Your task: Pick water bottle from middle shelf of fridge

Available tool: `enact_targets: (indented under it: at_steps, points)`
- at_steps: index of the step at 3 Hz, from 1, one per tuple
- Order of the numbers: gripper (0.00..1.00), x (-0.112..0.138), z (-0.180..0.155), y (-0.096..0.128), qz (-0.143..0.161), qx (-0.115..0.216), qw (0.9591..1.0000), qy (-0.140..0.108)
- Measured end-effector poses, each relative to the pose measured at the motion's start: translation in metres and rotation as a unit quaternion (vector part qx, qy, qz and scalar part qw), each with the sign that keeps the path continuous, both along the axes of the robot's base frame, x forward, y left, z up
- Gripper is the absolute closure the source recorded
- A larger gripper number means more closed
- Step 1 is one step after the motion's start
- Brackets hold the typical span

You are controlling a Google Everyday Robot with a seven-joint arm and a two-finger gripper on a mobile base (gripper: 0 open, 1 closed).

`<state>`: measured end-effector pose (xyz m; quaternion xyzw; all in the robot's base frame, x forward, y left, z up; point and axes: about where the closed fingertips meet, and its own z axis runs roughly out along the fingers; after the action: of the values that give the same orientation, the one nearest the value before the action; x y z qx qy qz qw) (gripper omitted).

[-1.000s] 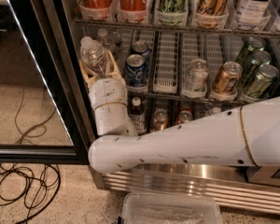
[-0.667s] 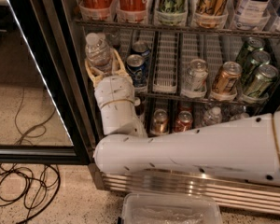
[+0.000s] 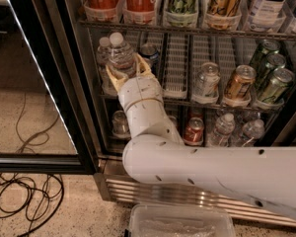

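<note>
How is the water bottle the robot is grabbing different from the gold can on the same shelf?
The water bottle is see-through with a white cap; the gold can is shiny metal with a silver top. The water bottle looks taller than the gold can. The gripper is closed around the water bottle on the left; the gold can stands untouched further right. Both are drinks in the fridge.

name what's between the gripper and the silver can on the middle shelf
Camera view: from the gripper at the water bottle, a dark can, then white lane trays.
</note>
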<state>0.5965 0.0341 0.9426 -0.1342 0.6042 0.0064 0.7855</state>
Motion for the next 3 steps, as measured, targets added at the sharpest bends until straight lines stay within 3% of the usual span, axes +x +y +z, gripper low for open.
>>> enact_targets:
  at_steps: [1,2,3]
  points:
    - [1.0,-0.004,-0.008,0.002,0.033,0.006,0.9988,0.037]
    - [1.0,-0.004,-0.008,0.002,0.033,0.006,0.9988,0.037]
    - [1.0,-0.016,-0.008,0.011,0.043,0.018,0.9975,0.053]
